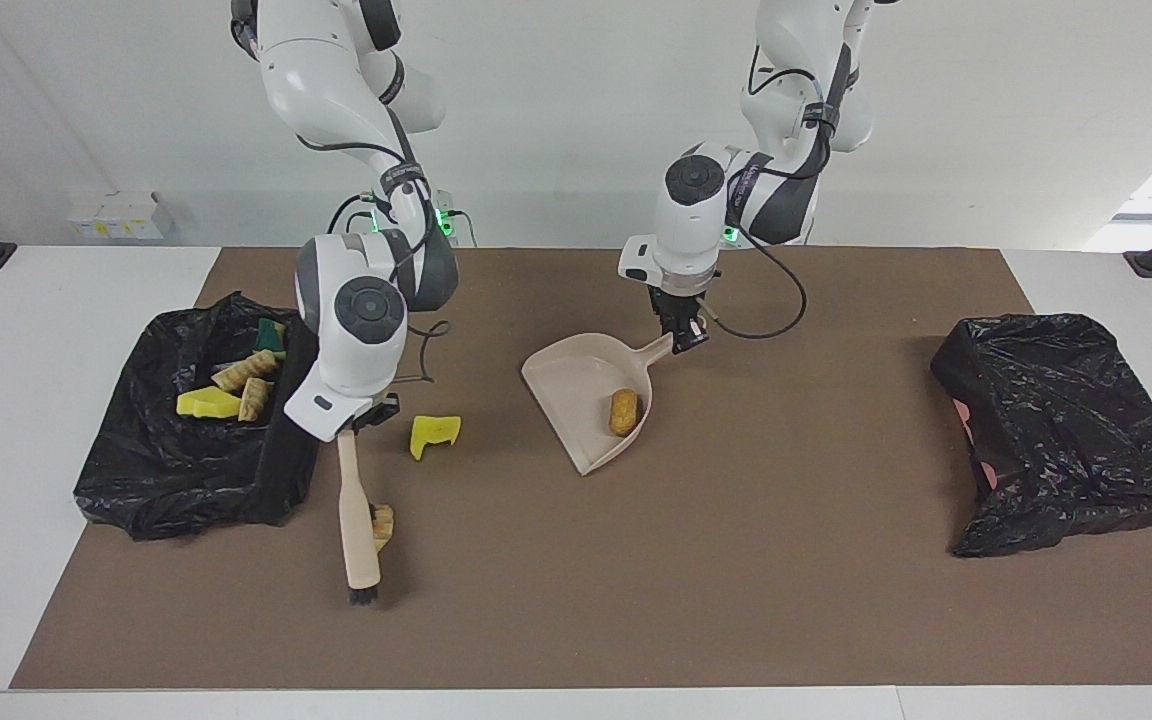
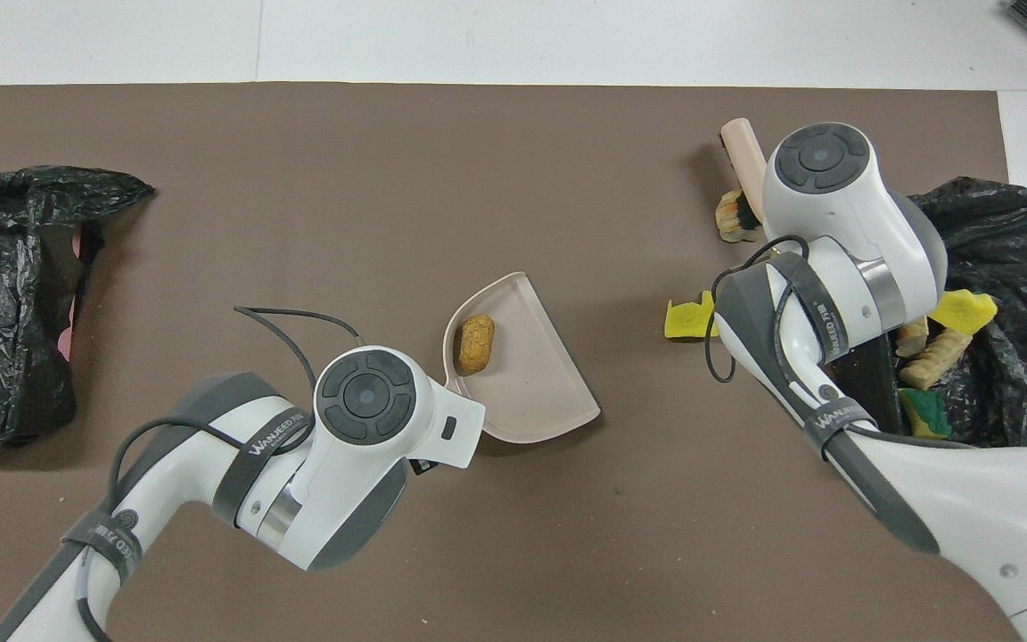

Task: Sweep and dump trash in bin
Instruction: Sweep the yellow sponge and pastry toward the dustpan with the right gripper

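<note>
Seven bits of trash in all. One brown bread bit (image 1: 624,411) inside the dustpan (image 1: 576,385), near its side wall. One yellow sponge bit (image 1: 433,434) loose on the brown mat (image 1: 736,560), between the dustpan and the open black bag (image 1: 186,470), nearer to the robots than the striped bread bit (image 1: 383,520). That striped bit on the mat too, touching the brush (image 1: 357,520), partly hidden by it. Four more bits down in the open bag at the right arm's end of the table: a yellow sponge chunk (image 1: 206,403), two tan bread sticks (image 1: 244,371) (image 1: 254,397) and a green and yellow sponge (image 1: 270,336).

Right claw (image 1: 356,425) squeezed tight on the top of the brush handle, just beside the open bag. Brush pointing away from the robots, black bristles (image 1: 363,596) down at the mat. From above, only the brush tip (image 2: 739,147) peeking out past the arm.

Left claw (image 1: 684,338) clamped on the dustpan's handle (image 1: 658,350), near the middle of the mat. Dustpan's open mouth turned toward the right arm's end.

A second black bag (image 1: 1066,430), crumpled, at the left arm's end of the table, well apart from everything else.
</note>
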`<state>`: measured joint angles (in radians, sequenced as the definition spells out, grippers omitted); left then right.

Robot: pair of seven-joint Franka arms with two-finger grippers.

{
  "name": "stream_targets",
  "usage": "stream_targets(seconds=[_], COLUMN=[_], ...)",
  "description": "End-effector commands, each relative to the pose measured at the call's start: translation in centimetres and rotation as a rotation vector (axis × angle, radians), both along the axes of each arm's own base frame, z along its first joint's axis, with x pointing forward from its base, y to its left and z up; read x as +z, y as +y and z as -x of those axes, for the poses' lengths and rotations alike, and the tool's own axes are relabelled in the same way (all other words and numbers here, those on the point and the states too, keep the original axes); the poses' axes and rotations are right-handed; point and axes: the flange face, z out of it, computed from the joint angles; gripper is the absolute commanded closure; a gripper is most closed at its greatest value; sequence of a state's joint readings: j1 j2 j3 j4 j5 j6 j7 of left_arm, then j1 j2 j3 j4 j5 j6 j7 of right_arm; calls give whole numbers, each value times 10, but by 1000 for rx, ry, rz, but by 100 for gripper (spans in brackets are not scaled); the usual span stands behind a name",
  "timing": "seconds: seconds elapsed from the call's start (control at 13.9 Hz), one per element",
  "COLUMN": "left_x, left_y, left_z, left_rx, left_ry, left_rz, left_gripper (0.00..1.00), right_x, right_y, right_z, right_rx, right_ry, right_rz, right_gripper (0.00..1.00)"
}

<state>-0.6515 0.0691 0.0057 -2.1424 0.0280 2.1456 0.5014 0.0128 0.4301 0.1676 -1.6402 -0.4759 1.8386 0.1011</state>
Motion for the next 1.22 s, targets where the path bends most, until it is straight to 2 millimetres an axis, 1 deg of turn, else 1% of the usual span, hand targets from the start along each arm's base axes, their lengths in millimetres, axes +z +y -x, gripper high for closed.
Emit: stream_targets(seconds=[0.0,0.07,0.14,0.29,0.43,0.57,0.79,0.86,1.08,1.15], left_x=[4,4,4,5,5,5,6,6,6,7], left_y=[-2,-2,-3,-8,-8,-8,-9,-8,-10,-16], left_z=[4,5,6,11,11,11,11,12,17,24], left_rx=[15,18,28,39,39,41,61,66,60,47], left_ry=[-2,-2,-2,-1,-1,-1,1,7,29,46], left_rz=[16,15,16,13,13,13,20,18,-1,-17], left_gripper=[100,100,100,100,100,100,100,100,100,100], right_x=[1,-6,-10,-14,-23,-26,-31,-30,-27,-26], right_y=[-19,-22,-19,-11,-4,14,53,65,93,103], right_z=[-10,-6,1,10,21,36,60,66,80,86], right_rx=[-16,-27,-43,-76,-95,-104,-74,-56,-32,-22], right_ry=[6,28,51,95,137,173,228,250,317,343], right_rz=[3,-1,-27,-79,-121,-179,-232,-254,-339,-363], right_gripper=[100,100,100,100,100,100,100,100,100,100])
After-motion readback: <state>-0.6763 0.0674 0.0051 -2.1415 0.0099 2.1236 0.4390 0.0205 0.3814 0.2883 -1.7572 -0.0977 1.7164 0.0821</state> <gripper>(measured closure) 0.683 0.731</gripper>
